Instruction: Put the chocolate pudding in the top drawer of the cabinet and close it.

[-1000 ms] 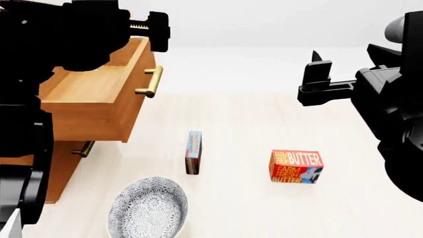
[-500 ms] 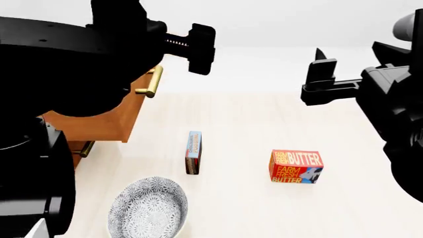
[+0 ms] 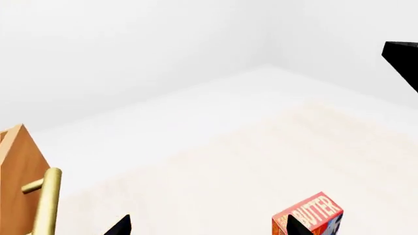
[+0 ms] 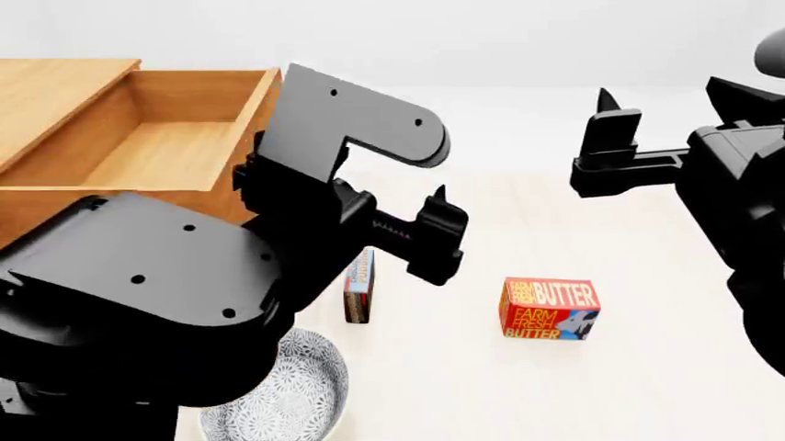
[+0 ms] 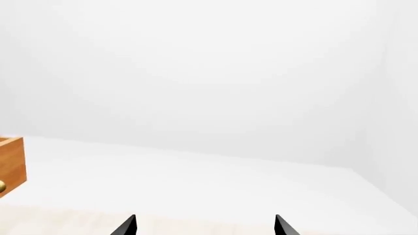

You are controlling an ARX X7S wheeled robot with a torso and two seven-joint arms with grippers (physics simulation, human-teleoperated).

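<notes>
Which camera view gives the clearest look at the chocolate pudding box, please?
The head view: the chocolate pudding stands on edge on the floor beside the butter box, partly hidden behind the left gripper. The left wrist view shows only the butter box and a brass handle; the right wrist view shows no pudding.

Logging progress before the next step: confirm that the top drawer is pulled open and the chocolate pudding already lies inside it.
Not quite. The top drawer is pulled open, but the head view shows it holding nothing. The chocolate pudding stands on its edge on the floor, between the bowl and the butter box, partly hidden by the left gripper.
</notes>
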